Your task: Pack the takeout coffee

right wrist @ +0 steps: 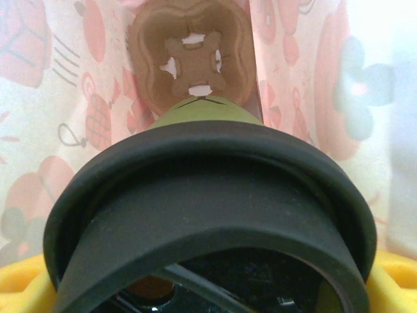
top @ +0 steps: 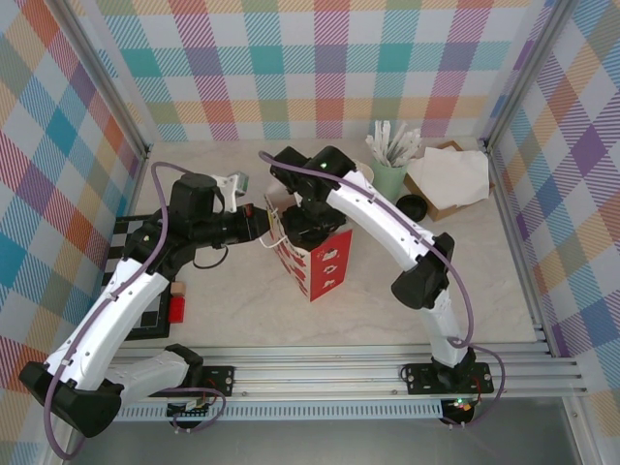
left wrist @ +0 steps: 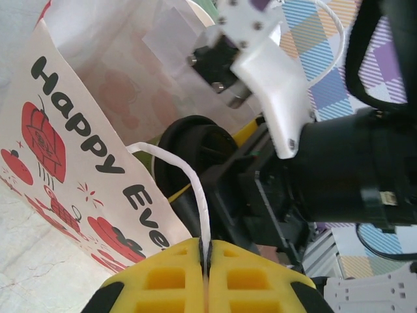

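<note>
Top external: the left end effector is holding the paper bag open. Left wrist: it is pinching the white handle. Right wrist: the right end effector is gripping the takeout coffee inside the bag, its base facing the bag's floor.

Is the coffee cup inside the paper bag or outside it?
Inside: in the right wrist view, printed walls of the paper bag surround the coffee cup and its black lid.

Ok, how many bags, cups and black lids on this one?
Paper bag: 1
Dark-green cup: 1
Mint-green cup: 1
Black lids: 2, one on the dark-green cup, one loose
Total: 5. A pale rim left of the mint-green cup is too hidden to count.
</note>
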`<state>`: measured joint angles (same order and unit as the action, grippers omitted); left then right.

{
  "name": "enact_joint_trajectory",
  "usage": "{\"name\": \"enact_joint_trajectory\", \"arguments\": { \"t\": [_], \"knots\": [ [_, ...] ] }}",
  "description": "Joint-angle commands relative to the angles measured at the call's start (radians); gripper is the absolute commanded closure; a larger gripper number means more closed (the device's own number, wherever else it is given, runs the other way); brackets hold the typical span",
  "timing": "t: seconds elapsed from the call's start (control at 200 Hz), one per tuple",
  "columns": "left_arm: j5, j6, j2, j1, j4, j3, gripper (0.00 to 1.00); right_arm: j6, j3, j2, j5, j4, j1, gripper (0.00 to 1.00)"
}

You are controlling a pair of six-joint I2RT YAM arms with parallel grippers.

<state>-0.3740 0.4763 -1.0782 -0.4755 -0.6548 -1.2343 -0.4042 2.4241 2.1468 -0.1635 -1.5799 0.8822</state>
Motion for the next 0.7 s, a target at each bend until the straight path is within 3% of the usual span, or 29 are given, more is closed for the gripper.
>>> {"name": "enact_joint_trajectory", "arguments": {
  "t": [0.0, 0.22, 0.585, 0.63, 0.665, 0.695],
  "knots": [
    [-0.062, -0.066, 0.009, 0.009, -0.025, -0.007, 1.00, 0.006, 0.008, 0.027, 0.025, -0.055, 0.005, 0.37],
    [-0.126, -0.108, 0.043, 0.017, -0.011, 0.019, 1.00, 0.014, 0.026, 0.074, 0.047, -0.071, -0.009, 0.37],
    [-0.102, -0.108, 0.034, 0.020, -0.009, 0.017, 0.96, 0.030, 0.041, 0.123, 0.065, -0.101, -0.008, 0.38],
    [-0.087, -0.111, 0.032, 0.023, -0.021, 0.012, 0.86, 0.031, 0.033, 0.114, 0.064, -0.095, -0.008, 0.39],
    [-0.063, -0.113, 0.033, 0.026, -0.039, 0.006, 0.68, 0.037, 0.022, 0.101, 0.062, -0.089, -0.008, 0.39],
    [-0.037, -0.119, 0.041, 0.034, -0.056, -0.002, 0.58, 0.042, 0.005, 0.086, 0.058, -0.076, -0.009, 0.39]
  ]
}}
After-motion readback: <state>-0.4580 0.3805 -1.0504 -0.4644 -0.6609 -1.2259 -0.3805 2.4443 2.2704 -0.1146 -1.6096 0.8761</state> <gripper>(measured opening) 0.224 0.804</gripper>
